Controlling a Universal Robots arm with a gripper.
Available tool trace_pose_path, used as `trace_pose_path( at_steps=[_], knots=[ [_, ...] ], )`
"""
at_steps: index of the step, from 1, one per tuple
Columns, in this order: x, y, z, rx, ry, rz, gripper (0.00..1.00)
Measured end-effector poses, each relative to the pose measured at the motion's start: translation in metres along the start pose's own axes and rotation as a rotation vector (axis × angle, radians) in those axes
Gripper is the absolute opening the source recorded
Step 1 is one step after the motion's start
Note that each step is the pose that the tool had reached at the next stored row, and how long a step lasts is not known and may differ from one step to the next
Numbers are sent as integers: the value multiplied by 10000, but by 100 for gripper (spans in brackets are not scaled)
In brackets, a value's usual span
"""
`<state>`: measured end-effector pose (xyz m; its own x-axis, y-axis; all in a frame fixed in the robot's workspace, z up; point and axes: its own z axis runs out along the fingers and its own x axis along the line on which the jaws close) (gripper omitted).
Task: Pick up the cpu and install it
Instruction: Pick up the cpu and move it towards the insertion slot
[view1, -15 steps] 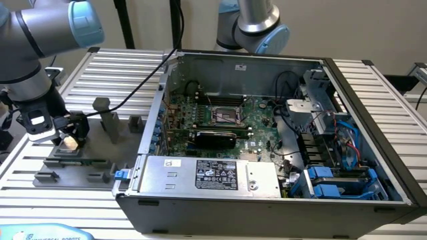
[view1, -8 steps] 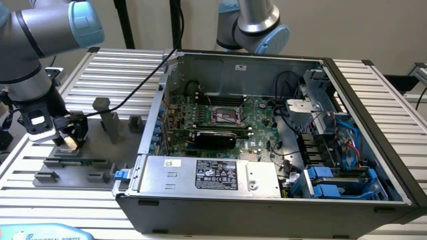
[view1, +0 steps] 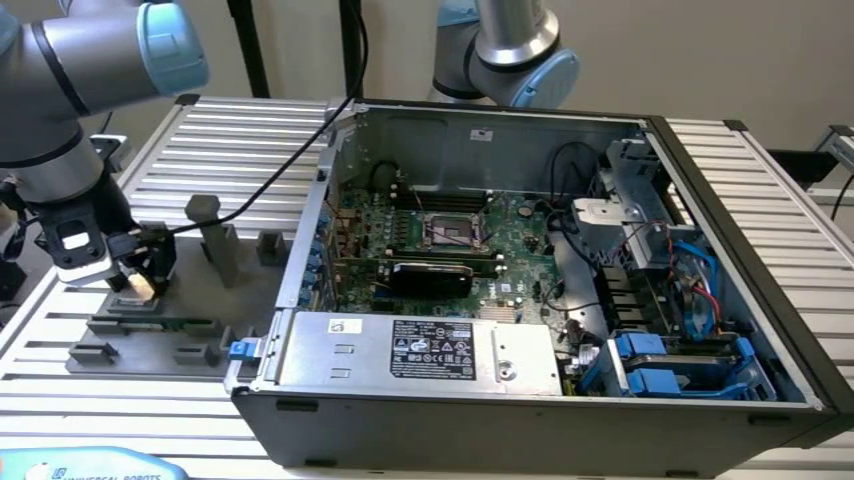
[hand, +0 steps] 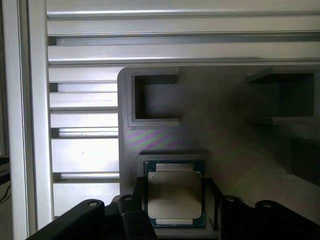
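- Wrist view: your gripper (hand: 176, 202) is straddling the cpu (hand: 175, 192), jaws apart.
- It is lying in a grey fixture (hand: 160, 142), nine o'clock from the computer case (view1: 400, 420).
- Likely light, stiff, fragile: take opposite edges.

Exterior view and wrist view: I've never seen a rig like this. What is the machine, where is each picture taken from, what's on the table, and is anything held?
The machine is a robot arm with a gripper at its end. The exterior view comes from a camera standing off the arm and takes in the whole bench. The wrist view comes from a camera on the arm's wrist, looking past the gripper. On the slatted metal table sits an open computer case with its circuit board showing. On the exterior view's left is a grey plastic holder. The gripper is down over that holder, right at a small square silver chip lying in a recess. Whether it has hold of the chip I cannot tell.
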<state>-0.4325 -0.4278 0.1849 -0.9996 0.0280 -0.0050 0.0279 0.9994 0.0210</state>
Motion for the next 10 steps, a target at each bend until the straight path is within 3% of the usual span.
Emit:
trace_pose_path(
  at_steps=[7,10],
  knots=[
    [0,0,-5,-1,-1,0,55],
    [0,1,-53,0,1,0,55]
  ],
)
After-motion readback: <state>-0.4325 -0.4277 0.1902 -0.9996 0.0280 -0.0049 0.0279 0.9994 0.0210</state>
